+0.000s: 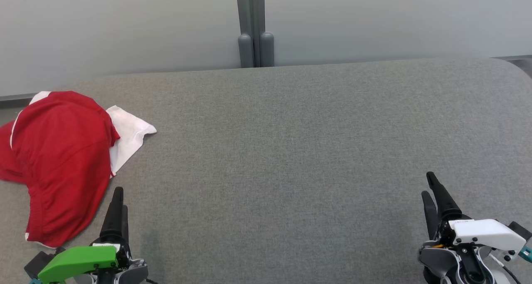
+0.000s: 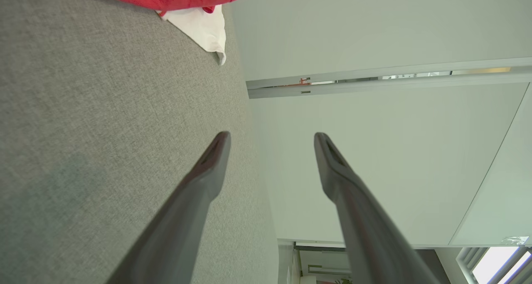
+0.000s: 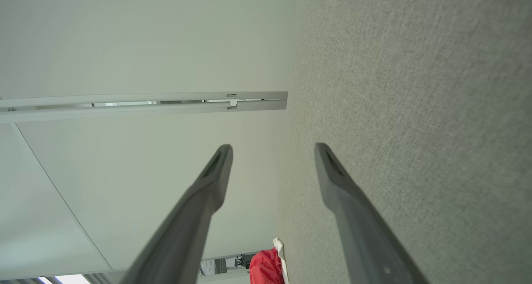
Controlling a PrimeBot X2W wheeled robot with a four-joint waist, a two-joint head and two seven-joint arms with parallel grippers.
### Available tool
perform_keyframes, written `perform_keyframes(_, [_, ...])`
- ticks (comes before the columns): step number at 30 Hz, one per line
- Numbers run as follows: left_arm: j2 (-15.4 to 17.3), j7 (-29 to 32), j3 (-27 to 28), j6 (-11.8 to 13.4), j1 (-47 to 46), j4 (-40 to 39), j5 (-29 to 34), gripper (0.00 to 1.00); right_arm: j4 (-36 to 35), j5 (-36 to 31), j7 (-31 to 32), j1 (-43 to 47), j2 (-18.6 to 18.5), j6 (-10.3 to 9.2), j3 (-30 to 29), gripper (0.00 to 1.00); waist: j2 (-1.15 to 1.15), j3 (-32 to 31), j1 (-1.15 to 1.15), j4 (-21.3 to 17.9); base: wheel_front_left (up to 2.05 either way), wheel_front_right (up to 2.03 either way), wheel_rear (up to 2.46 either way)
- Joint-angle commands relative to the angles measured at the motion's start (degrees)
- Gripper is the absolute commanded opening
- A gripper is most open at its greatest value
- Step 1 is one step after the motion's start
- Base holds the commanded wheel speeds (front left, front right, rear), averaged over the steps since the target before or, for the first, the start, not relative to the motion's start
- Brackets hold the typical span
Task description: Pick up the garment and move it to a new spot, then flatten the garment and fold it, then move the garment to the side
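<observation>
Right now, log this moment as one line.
garment: crumpled, left of surface | left claw: open, empty, near garment | right claw: open, empty | pickup: not started

Red-and-white garment lies crumpled, apparently unfolded, at far left.

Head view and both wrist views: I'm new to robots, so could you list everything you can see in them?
garment: one, red with white parts, crumpled at the table's far left
table: one, grey fabric top, spanning the head view
wall: pale panels, behind the table
post: one, grey, centred behind the table
left hand: one, dark fingers with a green cover, lower left beside the garment, open and empty
right hand: one, dark fingers with a white cover, lower right, open and empty
</observation>
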Motion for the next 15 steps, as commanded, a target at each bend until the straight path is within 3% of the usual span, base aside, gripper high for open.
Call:
perform_keyframes(1, [0.34,-0.73,0.03,-0.07,-1.68,-0.5,2.45,1.0,-1.12,-1.57,-0.73,-0.78,-0.32,0.02,0.23,1.0,0.0,0.02,0.0,0.08,0.0,0.0,0.0])
perform_keyframes(15, [0.46,-3.98,-1.66,1.68,-1.73,-2.42,17.25,1.0,-2.64,-18.11,-3.98,-0.97,-0.45,0.02,0.33,1.0,0.0,0.17,0.0,0.49,0.0,0.0,0.0])
